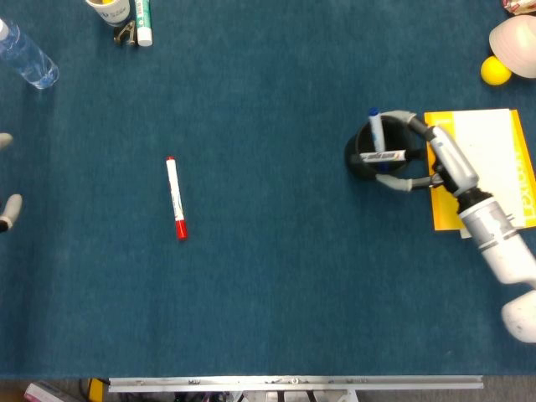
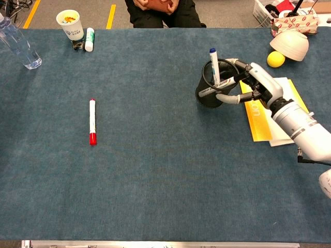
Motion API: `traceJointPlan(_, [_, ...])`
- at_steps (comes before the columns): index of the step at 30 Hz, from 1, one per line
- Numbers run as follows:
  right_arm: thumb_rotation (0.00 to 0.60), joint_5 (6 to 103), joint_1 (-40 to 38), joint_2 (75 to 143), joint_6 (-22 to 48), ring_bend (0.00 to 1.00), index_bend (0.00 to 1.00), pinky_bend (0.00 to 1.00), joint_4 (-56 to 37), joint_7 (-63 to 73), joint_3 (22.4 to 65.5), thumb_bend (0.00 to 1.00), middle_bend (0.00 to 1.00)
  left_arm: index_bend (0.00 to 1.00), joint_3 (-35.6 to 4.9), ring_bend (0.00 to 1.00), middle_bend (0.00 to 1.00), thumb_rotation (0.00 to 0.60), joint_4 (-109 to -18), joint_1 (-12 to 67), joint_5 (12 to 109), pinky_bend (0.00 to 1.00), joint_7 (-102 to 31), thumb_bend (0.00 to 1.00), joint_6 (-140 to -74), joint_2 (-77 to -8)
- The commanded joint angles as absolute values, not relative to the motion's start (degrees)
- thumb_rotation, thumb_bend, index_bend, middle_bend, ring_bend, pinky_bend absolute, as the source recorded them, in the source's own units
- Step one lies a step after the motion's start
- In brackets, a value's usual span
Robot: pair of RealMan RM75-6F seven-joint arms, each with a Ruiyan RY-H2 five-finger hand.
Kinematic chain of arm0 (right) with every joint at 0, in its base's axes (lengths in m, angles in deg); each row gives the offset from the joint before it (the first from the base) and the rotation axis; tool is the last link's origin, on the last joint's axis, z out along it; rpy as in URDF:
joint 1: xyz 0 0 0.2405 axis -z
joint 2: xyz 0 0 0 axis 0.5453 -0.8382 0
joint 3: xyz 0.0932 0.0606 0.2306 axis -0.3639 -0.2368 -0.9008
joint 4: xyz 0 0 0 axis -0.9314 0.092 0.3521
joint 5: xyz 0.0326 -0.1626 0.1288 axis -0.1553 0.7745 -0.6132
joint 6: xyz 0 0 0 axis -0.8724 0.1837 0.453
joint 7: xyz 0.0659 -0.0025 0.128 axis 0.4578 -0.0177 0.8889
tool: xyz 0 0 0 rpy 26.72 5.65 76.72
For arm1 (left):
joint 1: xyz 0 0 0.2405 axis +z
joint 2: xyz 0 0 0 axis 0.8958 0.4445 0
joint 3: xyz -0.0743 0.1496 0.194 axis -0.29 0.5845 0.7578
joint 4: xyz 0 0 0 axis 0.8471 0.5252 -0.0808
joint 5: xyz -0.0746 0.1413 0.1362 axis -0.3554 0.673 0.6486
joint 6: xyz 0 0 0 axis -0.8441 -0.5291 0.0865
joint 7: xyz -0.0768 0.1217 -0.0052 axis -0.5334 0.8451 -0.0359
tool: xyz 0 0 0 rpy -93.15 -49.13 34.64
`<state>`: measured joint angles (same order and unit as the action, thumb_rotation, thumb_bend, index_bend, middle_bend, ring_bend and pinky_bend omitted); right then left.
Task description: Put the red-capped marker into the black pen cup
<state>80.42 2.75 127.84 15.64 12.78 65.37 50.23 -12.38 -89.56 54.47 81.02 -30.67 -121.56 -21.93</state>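
Over on the robot's right side of the worktop (image 2: 165,181), the fingers (image 2: 227,97) of the right hand (image 2: 256,85) are wrapped around the black pen cup (image 2: 209,90), one curling along its near wall and others reaching over the far rim, so the hand grips the cup itself. Two markers already stand inside: a blue-capped marker (image 2: 213,64) pokes up above the rim, and a second one leans across the mouth. My guess is the hand holds the cup to steady it or bring it closer, since an open mesh cup with tall pens in it would tip easily when something is dropped in. In the chest view the cup looks slightly tilted towards the hand, though I cannot say whether its base is off the cloth.

Just behind that hand lies a yellow-edged notebook (image 1: 490,159), with the forearm crossing its near corner. Further back on that side sit an upturned bowl (image 2: 289,44) and a yellow ball (image 2: 275,58).

Well apart from all this, towards the left half of the worktop, the red-capped marker (image 1: 175,198) lies flat and alone on the blue cloth, red cap pointing towards the robot. Nothing touches it. The left hand (image 1: 8,209) shows only as pale tips at the left edge of the head view, so whether its fingers are apart or together I cannot tell. It seems the natural one to fetch the marker, being on that side.

At the far left corner stand a water bottle (image 2: 18,44), a paper cup (image 2: 69,23) and a white-capped green tube.
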Motion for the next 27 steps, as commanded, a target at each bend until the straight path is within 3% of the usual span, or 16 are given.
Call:
traceJointPlan(1, [0.600,80.1,3.4,121.2,16.7,0.28,0.43,0.20,5.3,64.3,49.8,0.40,0.41,0.23,-11.6,0.05,0.12,0.600,-87.5,52.3,82.9,0.00,-32.4,0.29,-118.4,-21.4])
traceJointPlan(15, [0.600,78.8,7.9,100.2,19.6,0.28,0.43,0.20,-16.6,63.5,50.1,0.40,0.41,0.35,-7.7,0.05,0.15,0.600,-69.4,41.7,97.1,0.00,-48.6,0.29,-110.6,-26.5])
traceJointPlan(27, [0.600,79.3,11.0,93.2,23.0,0.28,0.43,0.20,-23.2,64.9,50.0,0.40,0.41,0.37,-2.8,0.05,0.16,0.600,-55.1,33.8,107.8,0.00,-57.0,0.29,-111.6,-34.7])
